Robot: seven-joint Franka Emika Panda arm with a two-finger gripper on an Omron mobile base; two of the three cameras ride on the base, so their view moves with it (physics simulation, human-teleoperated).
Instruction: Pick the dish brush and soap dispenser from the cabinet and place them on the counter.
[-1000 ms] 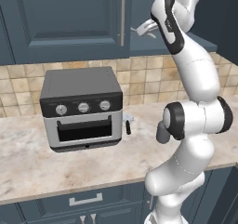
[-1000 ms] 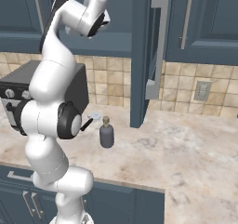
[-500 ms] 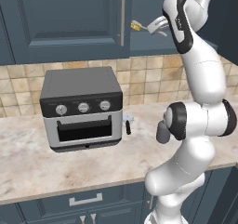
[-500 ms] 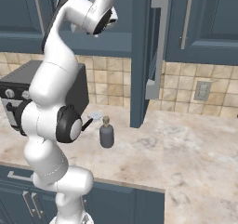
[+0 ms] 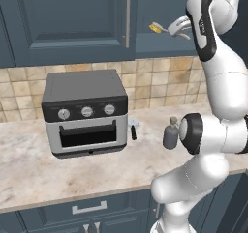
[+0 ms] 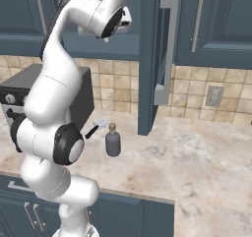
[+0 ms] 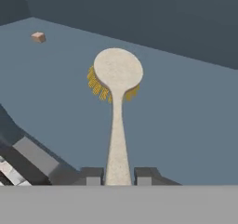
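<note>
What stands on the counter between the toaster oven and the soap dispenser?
In the left base view, a small white item with a black handle lies on the counter between the toaster oven and the soap dispenser.

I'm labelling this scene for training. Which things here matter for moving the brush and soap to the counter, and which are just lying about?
Belongs to the job:
dish brush, held in the shut tool
soap dispenser
cabinet
counter

Just lying about:
toaster oven
small white item with black handle
wall outlet
</note>
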